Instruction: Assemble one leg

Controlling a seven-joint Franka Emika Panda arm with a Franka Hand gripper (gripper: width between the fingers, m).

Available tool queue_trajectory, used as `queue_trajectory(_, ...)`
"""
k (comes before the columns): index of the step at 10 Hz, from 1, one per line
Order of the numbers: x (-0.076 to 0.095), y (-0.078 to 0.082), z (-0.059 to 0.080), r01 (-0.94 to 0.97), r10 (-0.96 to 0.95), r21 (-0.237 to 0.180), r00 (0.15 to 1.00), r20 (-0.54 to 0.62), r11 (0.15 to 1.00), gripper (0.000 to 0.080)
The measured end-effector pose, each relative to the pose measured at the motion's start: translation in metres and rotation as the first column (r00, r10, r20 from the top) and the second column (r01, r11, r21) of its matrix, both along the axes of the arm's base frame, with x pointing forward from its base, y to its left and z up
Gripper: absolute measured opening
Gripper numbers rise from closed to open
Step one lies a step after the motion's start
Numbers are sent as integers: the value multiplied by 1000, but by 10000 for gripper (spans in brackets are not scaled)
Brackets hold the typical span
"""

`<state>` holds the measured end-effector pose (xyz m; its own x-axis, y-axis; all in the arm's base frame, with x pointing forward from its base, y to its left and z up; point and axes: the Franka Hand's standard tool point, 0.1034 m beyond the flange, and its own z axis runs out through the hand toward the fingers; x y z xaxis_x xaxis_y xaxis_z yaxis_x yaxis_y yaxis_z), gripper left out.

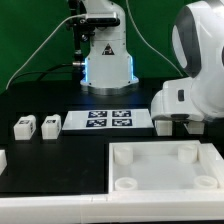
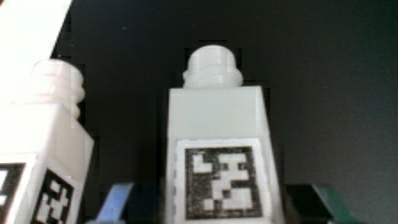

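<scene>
On the exterior view's left of the marker board, loose legs stand in a short row on the black counter, with bare counter before and behind them; a further white part pokes in at the picture's edge, nearer the camera than the board; beyond the board rises the arm's base; off the board's right corner the pincer sits at counter level, hemmed between the board and the tray's far rim, so room there is tight.

In the wrist view the pincer is open around the leg; one dark finger lies off each flank with a gap to be seen; the leg's tag faces the camera and its rounded peg points away; a second leg lies just beside it and parallel, a narrow dark strip of counter between them.

The tray, nearer the camera than the board and reaching past its right end, shows only its own round sockets within its raised rim.
</scene>
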<state>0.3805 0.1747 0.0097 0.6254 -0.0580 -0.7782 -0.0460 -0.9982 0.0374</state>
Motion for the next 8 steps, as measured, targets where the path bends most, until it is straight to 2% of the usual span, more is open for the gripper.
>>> queue_trajectory(6,4,-2,3,-12,12,7,1000,2,1000,290)
queue_trajectory(8,33,-13,42,-39,37,37,998,43,999,290)
